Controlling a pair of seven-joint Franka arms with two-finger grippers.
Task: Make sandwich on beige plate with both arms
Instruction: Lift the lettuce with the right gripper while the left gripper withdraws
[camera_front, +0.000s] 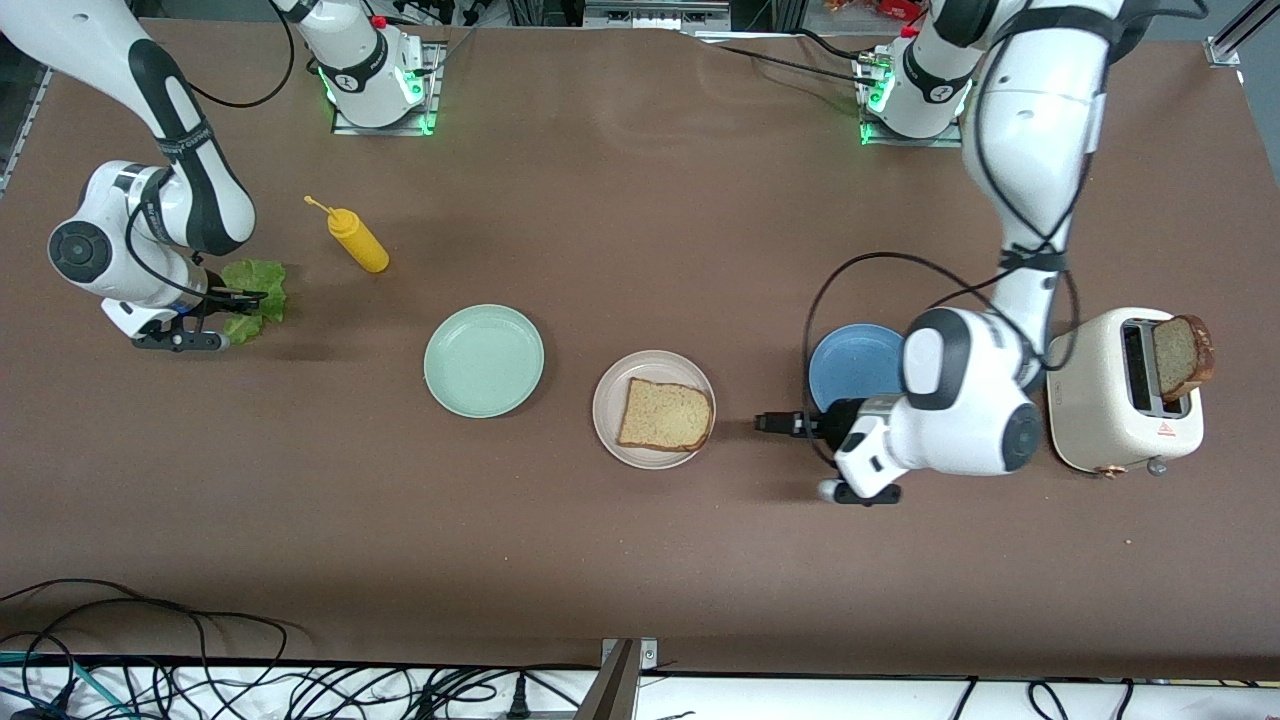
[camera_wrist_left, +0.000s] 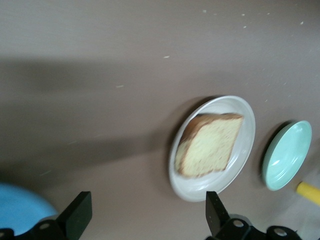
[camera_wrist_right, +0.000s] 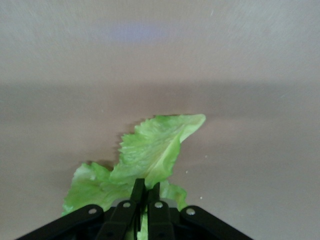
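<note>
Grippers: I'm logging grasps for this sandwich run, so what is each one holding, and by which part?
The right gripper is shut on the lettuce leaf, pinching its edge. The left gripper is open beside the beige plate, holding nothing.

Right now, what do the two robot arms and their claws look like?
Both arms are glossy white with dark grey joint bands and round grey end caps, and loose black cables loop along them. The bases glow green. The left claw has two flat black fingers on a black bar with silver screws. The right claw is the same black design with slim fingers.

brown bread slice (camera_front: 665, 414) flat on beige plate (camera_front: 611, 432).
</note>
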